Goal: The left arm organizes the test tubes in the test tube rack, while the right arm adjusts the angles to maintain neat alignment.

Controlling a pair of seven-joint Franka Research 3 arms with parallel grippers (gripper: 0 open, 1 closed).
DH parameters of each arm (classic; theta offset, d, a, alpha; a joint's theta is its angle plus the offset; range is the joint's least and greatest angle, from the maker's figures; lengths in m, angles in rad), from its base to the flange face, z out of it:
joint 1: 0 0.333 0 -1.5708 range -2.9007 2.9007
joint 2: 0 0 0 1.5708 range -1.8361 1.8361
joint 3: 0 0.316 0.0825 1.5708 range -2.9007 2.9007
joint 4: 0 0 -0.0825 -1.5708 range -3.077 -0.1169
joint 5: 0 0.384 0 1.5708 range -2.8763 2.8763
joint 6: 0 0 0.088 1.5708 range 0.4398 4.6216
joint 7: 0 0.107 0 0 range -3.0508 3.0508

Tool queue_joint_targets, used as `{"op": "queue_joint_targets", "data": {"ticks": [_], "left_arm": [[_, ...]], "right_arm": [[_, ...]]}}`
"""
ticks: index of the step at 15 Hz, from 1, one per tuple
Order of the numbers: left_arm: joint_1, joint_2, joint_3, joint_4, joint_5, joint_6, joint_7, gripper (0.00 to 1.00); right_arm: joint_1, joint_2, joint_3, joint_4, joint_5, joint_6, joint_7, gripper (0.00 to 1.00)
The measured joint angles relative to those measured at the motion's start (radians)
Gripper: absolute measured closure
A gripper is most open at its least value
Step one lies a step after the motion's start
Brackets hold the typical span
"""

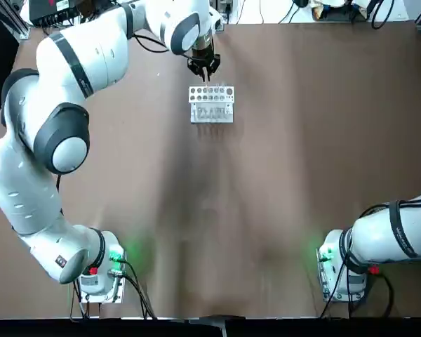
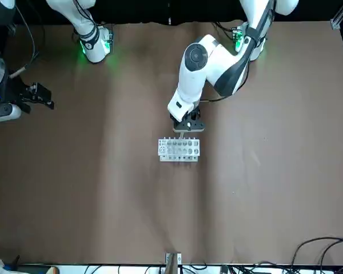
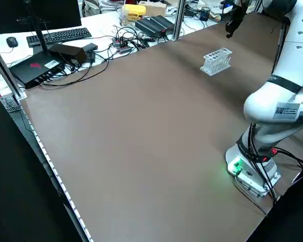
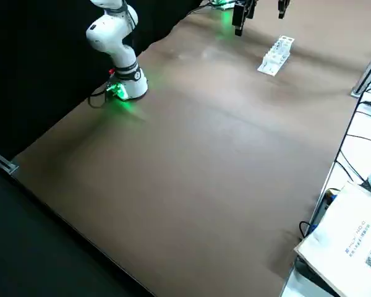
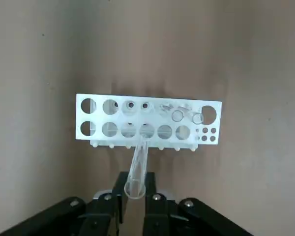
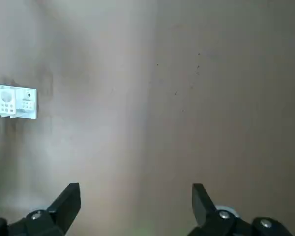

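The left arm (image 1: 70, 84) reaches far across the brown counter (image 1: 302, 175), and its end effector (image 1: 204, 68) hangs just above the far edge of the test tube rack (image 1: 211, 104). Its fingers (image 5: 155, 199) are pinched on a clear test tube (image 5: 136, 169), held by its open end, with the rest of the glass slanting down toward the near row of holes. Its tip sits at the rack's edge; whether it has entered a hole I cannot tell. The small white rack stands upright in the middle of the counter's far half, and a few more test tubes (image 5: 179, 113) lean inside it at slightly different angles.

The right arm (image 1: 393, 235) keeps well away, off at the counter's side. Its end effector (image 6: 135, 199) hovers over bare counter with its fingers spread wide, gripping nothing.
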Motion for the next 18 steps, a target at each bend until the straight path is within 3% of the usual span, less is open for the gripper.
{"op": "queue_joint_targets", "data": {"ticks": [18], "left_arm": [[0.018, 0.026, 0.01, 0.042, 0.0, 0.028, -0.004, 0.81]], "right_arm": [[0.003, 0.0, 0.003, 0.0, 0.0, 0.003, 0.0, 0.0]]}}
